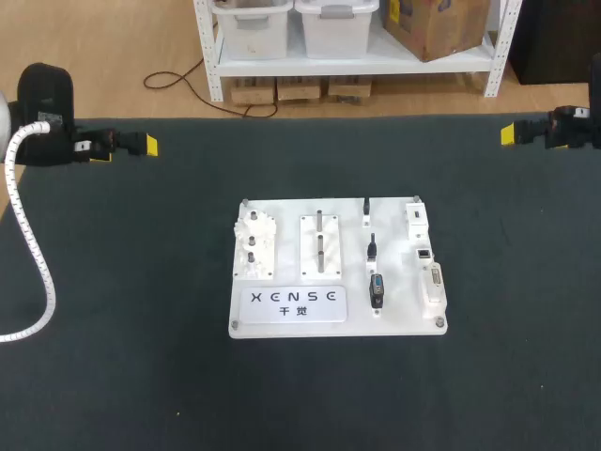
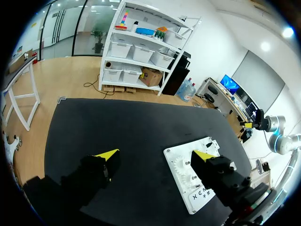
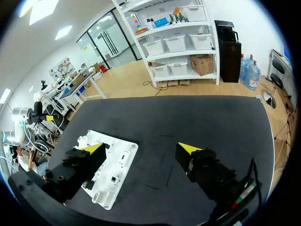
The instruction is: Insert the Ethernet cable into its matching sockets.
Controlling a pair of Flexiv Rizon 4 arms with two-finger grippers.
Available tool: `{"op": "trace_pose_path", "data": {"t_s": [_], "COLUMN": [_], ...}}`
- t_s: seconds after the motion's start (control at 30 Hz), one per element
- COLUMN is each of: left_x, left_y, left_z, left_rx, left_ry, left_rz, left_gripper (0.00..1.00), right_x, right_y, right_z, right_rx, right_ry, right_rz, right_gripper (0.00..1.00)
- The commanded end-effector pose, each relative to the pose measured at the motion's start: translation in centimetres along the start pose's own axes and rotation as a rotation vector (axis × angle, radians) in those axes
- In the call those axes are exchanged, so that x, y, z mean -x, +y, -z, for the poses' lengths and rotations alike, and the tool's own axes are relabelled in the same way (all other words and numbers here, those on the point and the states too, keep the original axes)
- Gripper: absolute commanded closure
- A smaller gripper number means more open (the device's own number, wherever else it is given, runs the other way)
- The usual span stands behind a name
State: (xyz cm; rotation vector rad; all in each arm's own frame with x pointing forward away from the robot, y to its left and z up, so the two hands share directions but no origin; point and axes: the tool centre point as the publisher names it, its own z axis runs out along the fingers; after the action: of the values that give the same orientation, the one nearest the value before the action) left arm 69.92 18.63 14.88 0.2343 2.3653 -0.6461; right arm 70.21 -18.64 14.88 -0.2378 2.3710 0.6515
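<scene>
A white task board point(image 1: 282, 324) lies flat at the middle of the dark table. On its right part stand a small square socket point(image 1: 424, 254), a white block point(image 1: 416, 218) and a longer white connector point(image 1: 435, 282). To their left, a column of dark plug pieces point(image 1: 376, 288) sits on the board; which is the Ethernet cable I cannot tell. My left gripper point(image 1: 146, 145) hovers at the far left edge, open and empty point(image 2: 155, 157), the board point(image 2: 181, 162) ahead of its finger. My right gripper point(image 1: 509, 133) is at the far right, open and empty point(image 3: 140, 148), the board point(image 3: 117, 160) beside one finger.
The board also carries a white gear block point(image 1: 254, 242), a plate with metal pegs point(image 1: 320, 246) and a label plate point(image 1: 297, 302). A white ribbed hose point(image 1: 38, 282) from my left arm hangs over the table's left side. Dark mat point(image 1: 141, 376) surrounds the board.
</scene>
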Motion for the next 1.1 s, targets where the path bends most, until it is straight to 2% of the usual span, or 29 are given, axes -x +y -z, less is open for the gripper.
{"op": "trace_pose_path", "data": {"t_s": [0.03, 0.37, 0.53, 0.7, 0.77, 0.93, 1.1], "left_x": [0.1, 0.1, 0.1, -1.4, -2.2, -4.2, -6.4], "left_y": [-0.2, -0.2, -2.5, -5.7, -6.8, -9.3, -12.2], "left_z": [0.0, 0.0, -1.2, -2.9, -3.4, -4.9, -5.6], "left_rx": [0.008, 0.008, -0.139, -0.314, -0.399, -0.506, -0.639], "left_ry": [0.006, 0.006, -0.023, -0.024, -0.052, -0.049, -0.121], "left_rz": [0.002, 0.002, -0.279, -0.512, -0.567, -0.685, -0.803], "left_gripper": [0.0, 0.0, 0.0, 0.0, 0.0, 0.0, 0.0], "right_x": [0.0, 0.0, 0.0, 0.0, 0.0, 0.0, 0.0], "right_y": [0.1, 0.1, 0.1, 0.1, 0.1, 0.1, 0.1], "right_z": [0.1, 0.1, 0.1, 0.1, 0.1, 0.1, 0.1], "right_rx": [-0.003, -0.003, -0.003, -0.003, -0.003, -0.003, -0.003], "right_ry": [0.0, 0.0, 0.0, 0.0, 0.0, 0.0, 0.0], "right_rz": [0.0, 0.0, 0.0, 0.0, 0.0, 0.0, 0.0], "right_gripper": [0.0, 0.0, 0.0, 0.0, 0.0, 0.0, 0.0]}}
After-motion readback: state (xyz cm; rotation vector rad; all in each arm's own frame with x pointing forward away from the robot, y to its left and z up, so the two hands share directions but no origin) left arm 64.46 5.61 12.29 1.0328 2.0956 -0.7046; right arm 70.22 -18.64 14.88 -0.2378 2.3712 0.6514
